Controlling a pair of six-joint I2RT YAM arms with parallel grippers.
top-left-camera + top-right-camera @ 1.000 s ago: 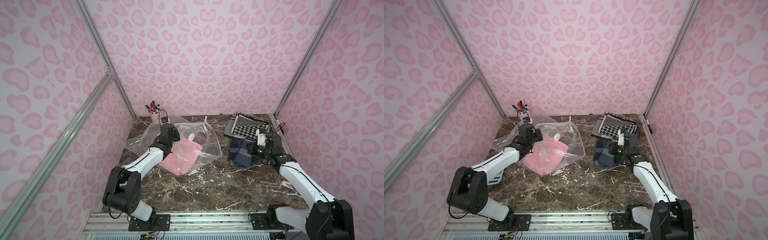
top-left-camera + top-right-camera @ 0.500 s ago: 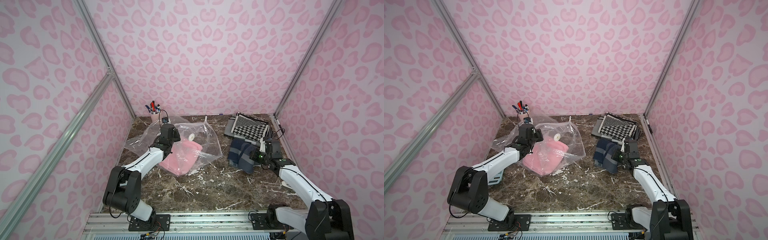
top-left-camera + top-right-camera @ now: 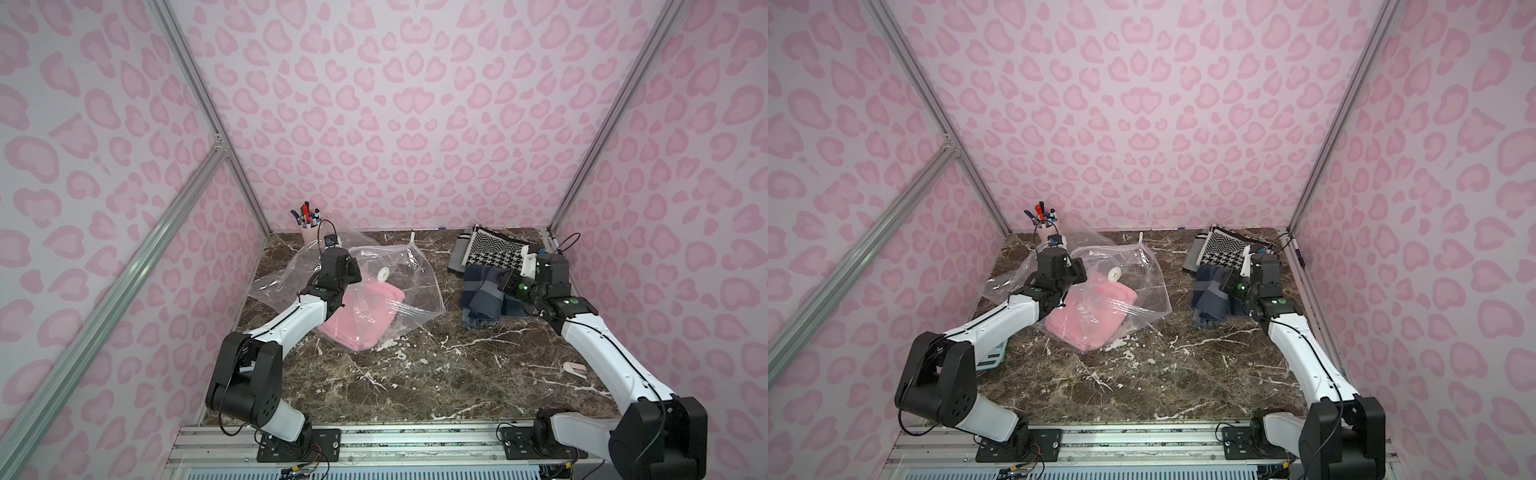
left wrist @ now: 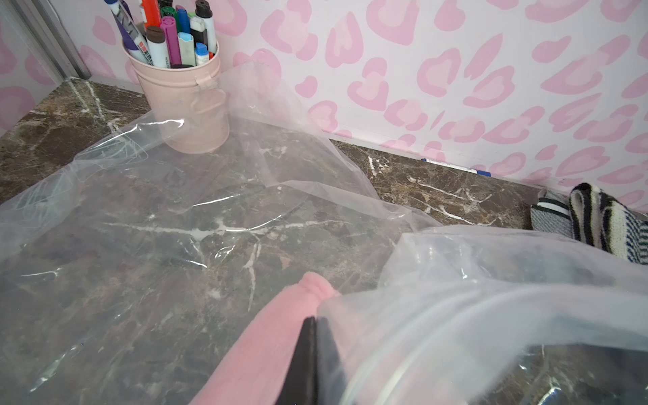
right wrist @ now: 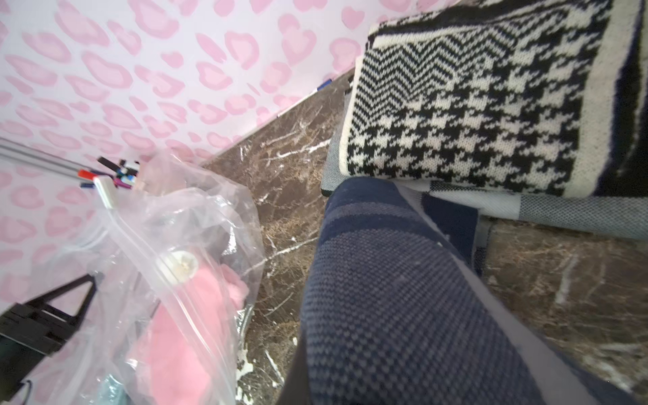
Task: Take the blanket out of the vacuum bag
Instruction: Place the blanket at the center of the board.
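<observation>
Clearly the left tool [image 4: 311, 326], shut above the pink blanket [image 3: 365, 316] in the bag [image 3: 415, 274], lies nearer; the right tool [image 3: 502, 286] clutches a blue blanket [image 3: 482, 301].

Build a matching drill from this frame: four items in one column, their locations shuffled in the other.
Things
1. pink fleece blanket
2. navy checked knit blanket
3. black-and-white houndstooth knit blanket
4. pale pink cup of markers

Places
A. back left corner of the marble table
B. inside the clear plastic vacuum bag
C. folded by the back wall, right side
D. right side, just nearer the camera than the houndstooth one

Pairs: 1-B, 2-D, 3-C, 4-A
</observation>
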